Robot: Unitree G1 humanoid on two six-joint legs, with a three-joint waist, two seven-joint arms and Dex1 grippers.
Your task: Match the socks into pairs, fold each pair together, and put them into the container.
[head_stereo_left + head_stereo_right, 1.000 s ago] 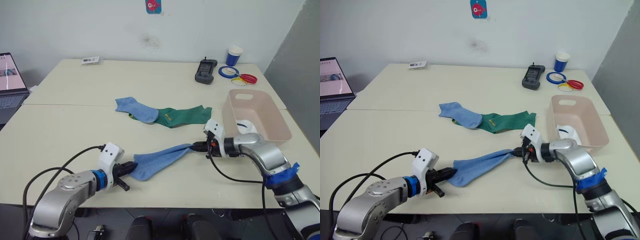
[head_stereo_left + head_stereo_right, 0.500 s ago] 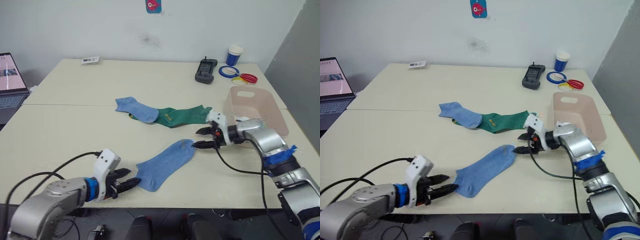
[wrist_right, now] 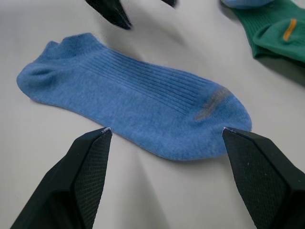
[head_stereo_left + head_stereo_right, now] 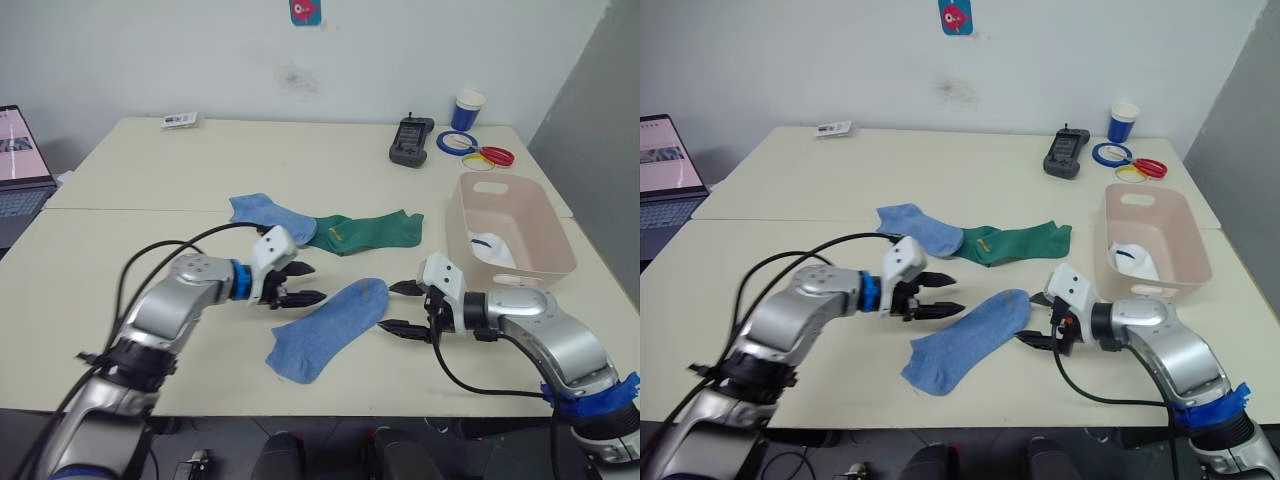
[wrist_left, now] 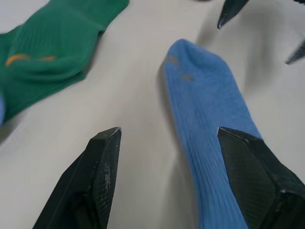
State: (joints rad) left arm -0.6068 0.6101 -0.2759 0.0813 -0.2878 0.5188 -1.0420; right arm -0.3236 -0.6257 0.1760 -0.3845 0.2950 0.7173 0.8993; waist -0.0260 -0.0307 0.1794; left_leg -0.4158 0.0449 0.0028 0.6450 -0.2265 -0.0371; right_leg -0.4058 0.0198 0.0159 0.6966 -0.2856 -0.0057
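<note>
One light blue sock [image 4: 327, 328] lies flat on the table, held by nobody. My left gripper [image 4: 317, 282] stands open just beyond its far-left side, fingers pointing at it. At the sock's toe end on the right, my right gripper [image 4: 388, 306] is open too. In the right wrist view the sock [image 3: 138, 90] stretches across between the open fingers [image 3: 88, 171]. A second light blue sock [image 4: 272, 217] lies farther back, overlapping dark green socks [image 4: 365, 231]. The pink-beige container [image 4: 545, 220] stands at the right with a white sock [image 4: 489, 248] inside.
At the back right stand a blue paper cup [image 4: 468, 110], a black device [image 4: 411, 141] and coloured tape rings [image 4: 480, 152]. A laptop [image 4: 20, 160] sits at the left edge. A small card [image 4: 181, 121] lies at the far back.
Both grippers have opened and let go of the light blue sock, which now lies flat. My left arm has swung from the near edge up beside it; my right gripper came nearer.
</note>
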